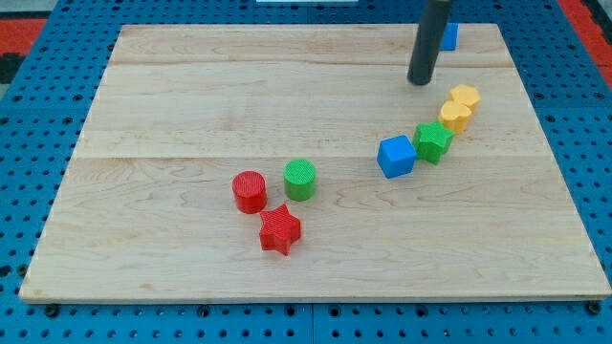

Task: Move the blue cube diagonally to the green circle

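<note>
The blue cube (396,157) lies right of the board's middle, touching a green star-shaped block (434,141) on its right. The green circle, a green cylinder (299,179), stands left of the cube and a little lower. My tip (420,81) rests on the board above and slightly right of the blue cube, well apart from it. The dark rod rises from the tip to the view's top.
A red cylinder (250,191) and a red star (279,229) sit next to the green cylinder. Two yellow blocks (461,106) lie up-right of the green star. Another blue block (448,36) is partly hidden behind the rod near the board's top edge.
</note>
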`<state>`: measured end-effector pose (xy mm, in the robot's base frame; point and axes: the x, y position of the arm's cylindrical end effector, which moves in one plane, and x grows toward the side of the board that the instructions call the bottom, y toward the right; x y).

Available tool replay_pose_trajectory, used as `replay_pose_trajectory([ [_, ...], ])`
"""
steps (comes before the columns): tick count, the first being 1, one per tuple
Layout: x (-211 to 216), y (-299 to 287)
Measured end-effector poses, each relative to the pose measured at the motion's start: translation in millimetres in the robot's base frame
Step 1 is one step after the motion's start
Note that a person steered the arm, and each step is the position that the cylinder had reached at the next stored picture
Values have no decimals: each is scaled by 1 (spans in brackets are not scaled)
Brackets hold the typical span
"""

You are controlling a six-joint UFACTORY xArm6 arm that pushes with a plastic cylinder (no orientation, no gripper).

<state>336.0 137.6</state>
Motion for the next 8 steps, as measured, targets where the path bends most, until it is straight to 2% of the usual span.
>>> replay_pose_trajectory([
  [1, 27, -23],
  [2, 49, -72],
  [3, 98, -94],
  [4, 150, -54],
  [5, 150, -1],
  [6, 73, -82],
  [7, 44, -138],
  [8, 41, -170],
])
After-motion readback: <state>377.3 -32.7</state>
